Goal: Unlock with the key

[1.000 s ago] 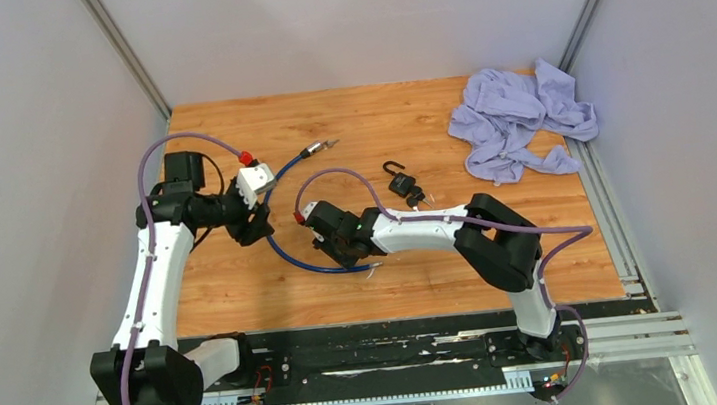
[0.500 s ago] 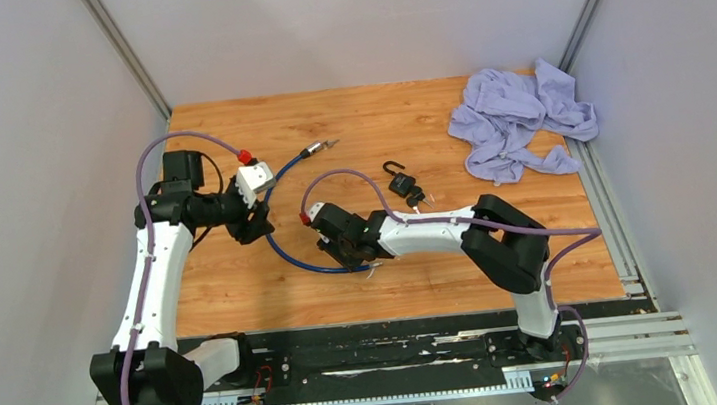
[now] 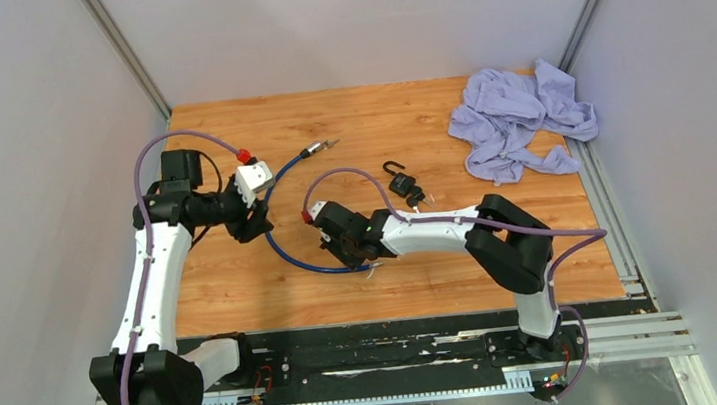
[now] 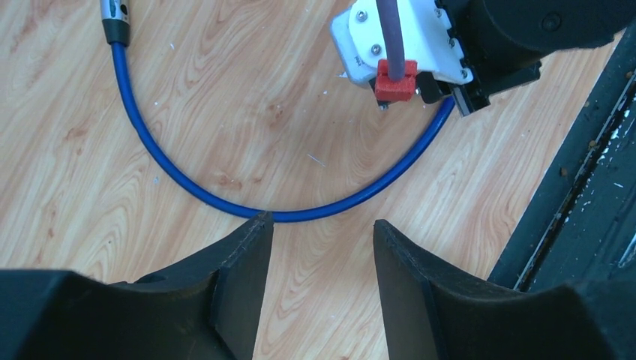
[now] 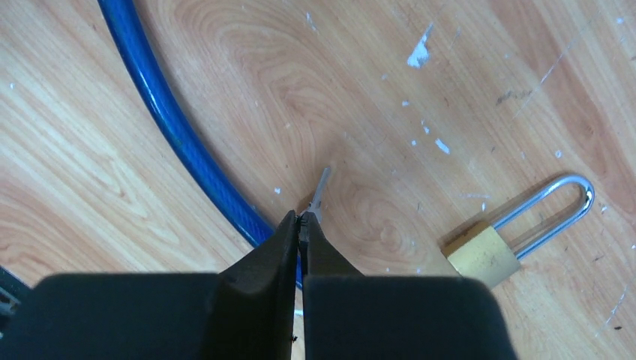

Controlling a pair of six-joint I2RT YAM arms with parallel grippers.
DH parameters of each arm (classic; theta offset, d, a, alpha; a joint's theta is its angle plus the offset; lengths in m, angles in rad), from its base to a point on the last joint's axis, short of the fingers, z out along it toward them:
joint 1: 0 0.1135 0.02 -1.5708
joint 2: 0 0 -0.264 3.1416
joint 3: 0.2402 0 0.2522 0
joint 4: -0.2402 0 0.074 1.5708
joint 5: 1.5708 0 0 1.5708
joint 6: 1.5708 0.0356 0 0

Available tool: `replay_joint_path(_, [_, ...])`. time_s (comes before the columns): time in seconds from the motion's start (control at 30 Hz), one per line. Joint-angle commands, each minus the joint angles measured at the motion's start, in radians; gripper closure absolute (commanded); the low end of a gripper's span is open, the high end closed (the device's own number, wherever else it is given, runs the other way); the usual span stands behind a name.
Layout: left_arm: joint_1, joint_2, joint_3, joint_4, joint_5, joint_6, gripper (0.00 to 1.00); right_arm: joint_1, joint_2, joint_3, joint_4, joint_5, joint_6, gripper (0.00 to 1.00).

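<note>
My right gripper is shut on a small silver key, whose blade sticks out past the fingertips just above the wood. A brass padlock with a silver shackle lies flat to the right of the key, apart from it. In the top view the right gripper is low over the table's middle, and this brass padlock is hidden under the arm. My left gripper hangs open with nothing between its fingers, a little to the left.
A blue cable curves across the wood under both grippers, passing just left of the key. A black padlock with keys lies behind the right arm. A crumpled lilac cloth sits at the back right corner.
The right gripper's jaws have gone from partly open to shut on the key, and its wrist has shifted slightly to the right. The left arm has not moved.
</note>
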Motion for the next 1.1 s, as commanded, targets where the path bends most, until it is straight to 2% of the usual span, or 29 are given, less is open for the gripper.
replay_joint_path(0.0, [0.011, -0.032, 0.026, -0.017, 0.046, 0.037, 0.44, -0.045, -0.082, -0.047, -0.031, -0.085, 0.024, 0.99])
replay_joint_path(0.3, [0.008, -0.136, -0.046, -0.020, 0.165, 0.201, 0.43, -0.138, -0.311, -0.128, 0.047, -0.374, 0.019, 0.99])
replay_joint_path(0.43, [-0.026, -0.160, -0.079, -0.021, 0.190, 0.217, 0.43, -0.154, -0.382, -0.130, 0.052, -0.502, 0.015, 0.99])
replay_joint_path(0.57, [-0.117, -0.167, -0.121, -0.021, 0.128, 0.261, 0.43, -0.157, -0.407, -0.136, 0.031, -0.420, 0.004, 0.99])
replay_joint_path(0.63, [-0.120, -0.155, -0.121, -0.023, 0.134, 0.256, 0.43, -0.157, -0.389, -0.144, 0.017, -0.344, 0.002, 0.84])
replay_joint_path(0.77, [-0.120, -0.133, -0.102, -0.023, 0.125, 0.228, 0.44, -0.137, -0.319, -0.147, 0.011, -0.228, 0.028, 0.66])
replay_joint_path(0.87, [-0.118, -0.139, -0.098, -0.023, 0.113, 0.211, 0.45, -0.108, -0.256, -0.134, 0.023, -0.164, 0.048, 0.59])
replay_joint_path(1.07, [-0.118, -0.167, -0.114, -0.021, 0.084, 0.217, 0.45, -0.051, -0.138, -0.076, -0.008, -0.059, 0.099, 0.54])
